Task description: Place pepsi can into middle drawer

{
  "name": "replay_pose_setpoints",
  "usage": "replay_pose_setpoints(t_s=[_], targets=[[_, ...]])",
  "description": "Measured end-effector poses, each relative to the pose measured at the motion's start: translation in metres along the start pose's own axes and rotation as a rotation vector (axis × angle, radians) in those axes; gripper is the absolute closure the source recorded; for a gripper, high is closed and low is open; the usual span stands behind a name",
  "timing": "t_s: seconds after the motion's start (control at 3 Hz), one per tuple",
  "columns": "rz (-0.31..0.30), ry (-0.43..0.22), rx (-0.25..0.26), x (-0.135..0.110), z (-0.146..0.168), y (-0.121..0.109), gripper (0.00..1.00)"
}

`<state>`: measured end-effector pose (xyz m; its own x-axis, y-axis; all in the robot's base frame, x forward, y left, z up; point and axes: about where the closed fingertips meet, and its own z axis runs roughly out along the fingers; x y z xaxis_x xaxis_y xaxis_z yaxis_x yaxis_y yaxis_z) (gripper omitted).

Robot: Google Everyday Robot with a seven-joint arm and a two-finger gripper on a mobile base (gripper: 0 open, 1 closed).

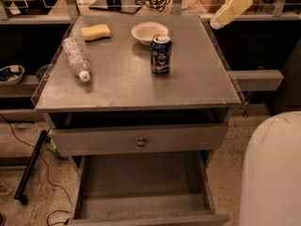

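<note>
The pepsi can [160, 54] stands upright on the grey cabinet top [188, 84], just in front of a white bowl. It is dark blue with a silver rim. The middle drawer [141, 185] is pulled out at the bottom of the cabinet, and its bare floor is in view. My gripper [229, 9], a pale yellow shape, hangs in the air at the top right, above the cabinet's far right corner. It is to the right of the can, apart from it, and holds nothing that I can see.
A clear plastic bottle [75, 58] lies on its side at the left of the top. A yellow sponge [96, 32] and a white bowl [149, 32] sit at the back. A grey drawer front with a round knob [141, 141] is above the open drawer. My white robot body [273, 173] fills the lower right.
</note>
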<state>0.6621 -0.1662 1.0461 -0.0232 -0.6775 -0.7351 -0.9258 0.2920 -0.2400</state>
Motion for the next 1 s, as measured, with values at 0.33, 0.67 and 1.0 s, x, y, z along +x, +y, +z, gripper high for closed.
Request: replay_pose_setpoints(t_s=[0.33,0.67,1.0], targets=[[0.005,-0.017,0.003,-0.001,0.007,-0.004,0.0],[0.039,-0.054,-0.051,0.004,0.031,-0.001,0.0],[0.07,-0.083,-0.107,0.011,0.054,0.004,0.0]])
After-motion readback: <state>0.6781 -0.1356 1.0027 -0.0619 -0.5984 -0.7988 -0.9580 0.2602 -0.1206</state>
